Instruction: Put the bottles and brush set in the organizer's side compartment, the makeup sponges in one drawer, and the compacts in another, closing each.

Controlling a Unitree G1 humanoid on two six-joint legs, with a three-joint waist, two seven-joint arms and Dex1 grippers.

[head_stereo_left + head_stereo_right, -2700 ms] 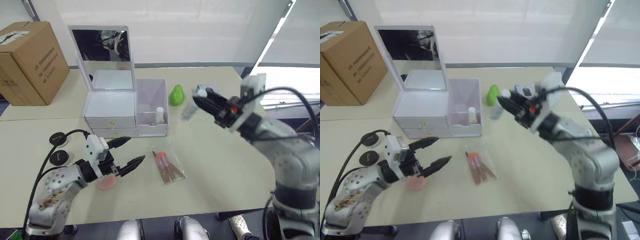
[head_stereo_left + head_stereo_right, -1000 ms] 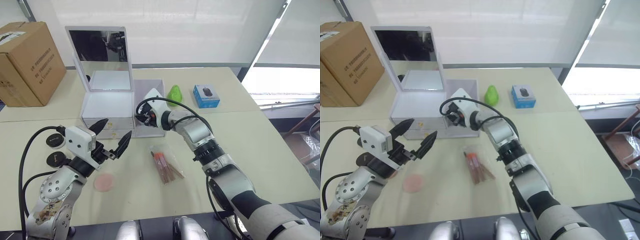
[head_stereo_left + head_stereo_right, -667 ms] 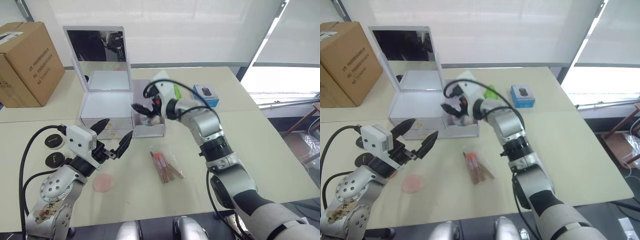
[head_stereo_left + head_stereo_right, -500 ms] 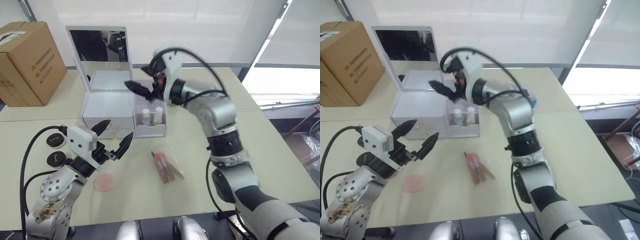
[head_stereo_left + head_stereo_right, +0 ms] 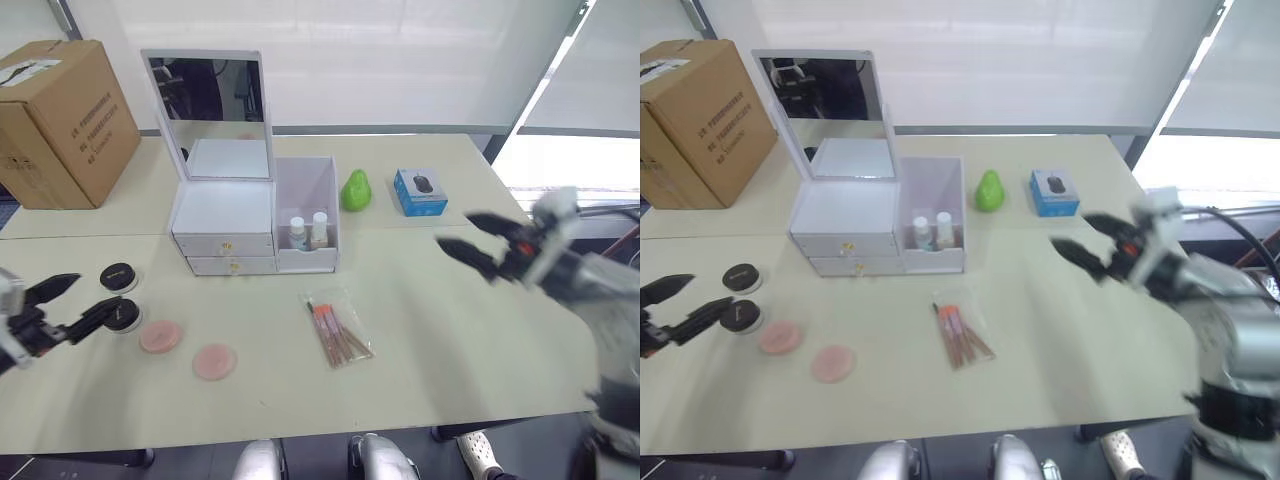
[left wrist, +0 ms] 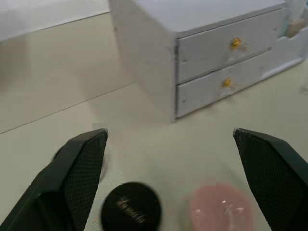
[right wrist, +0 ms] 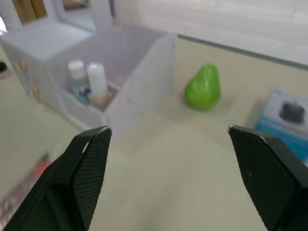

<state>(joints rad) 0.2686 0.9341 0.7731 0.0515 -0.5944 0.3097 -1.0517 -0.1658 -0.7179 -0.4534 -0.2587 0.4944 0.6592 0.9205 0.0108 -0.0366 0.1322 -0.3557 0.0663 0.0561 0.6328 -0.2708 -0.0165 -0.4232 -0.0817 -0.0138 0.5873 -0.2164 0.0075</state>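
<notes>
Both bottles (image 5: 308,231) upright in organizer (image 5: 222,217) side compartment (image 5: 306,205), brush set (image 5: 337,331) in front of organizer, sponges (image 5: 187,349) and seemingly two compacts (image 5: 119,295) front-left, left gripper (image 5: 62,304) and right gripper (image 5: 476,240) wide open, empty.

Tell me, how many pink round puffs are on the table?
2. One makeup sponge lies beside the compacts; the other makeup sponge lies nearer the brush set. None seem hidden.

No legible text or labels.
</notes>
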